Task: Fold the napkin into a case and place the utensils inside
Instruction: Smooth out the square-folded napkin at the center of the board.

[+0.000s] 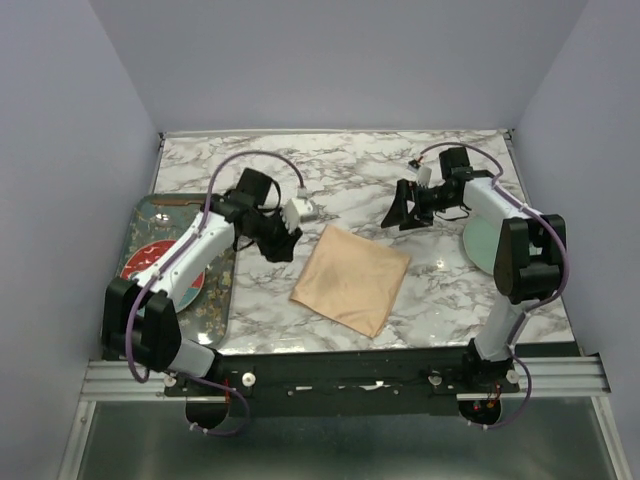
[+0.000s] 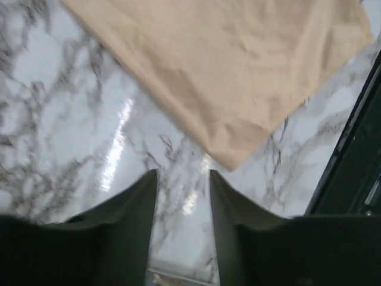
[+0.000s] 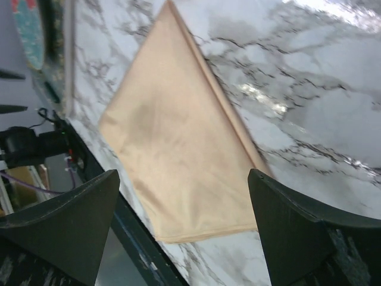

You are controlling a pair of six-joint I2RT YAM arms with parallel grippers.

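The napkin (image 1: pixel 350 277) is a peach-orange cloth lying flat on the marble table as a folded square, turned like a diamond. My left gripper (image 1: pixel 283 246) hovers just off the napkin's left corner. In the left wrist view its fingers (image 2: pixel 183 174) stand narrowly apart over bare marble, with the napkin's (image 2: pixel 238 71) corner just ahead of them. My right gripper (image 1: pixel 398 213) hangs above the table beyond the napkin's far right corner. It is open wide (image 3: pixel 183 174), with the napkin (image 3: pixel 178 155) below and nothing between the fingers. A utensil lies at the far end of the tray on the left.
A grey patterned tray (image 1: pixel 222 290) lies at the left under the left arm and holds a red and teal plate (image 1: pixel 160 270). A pale green plate (image 1: pixel 480 245) sits at the right behind the right arm. The table's black front rail (image 1: pixel 350 360) runs close to the napkin's near corner.
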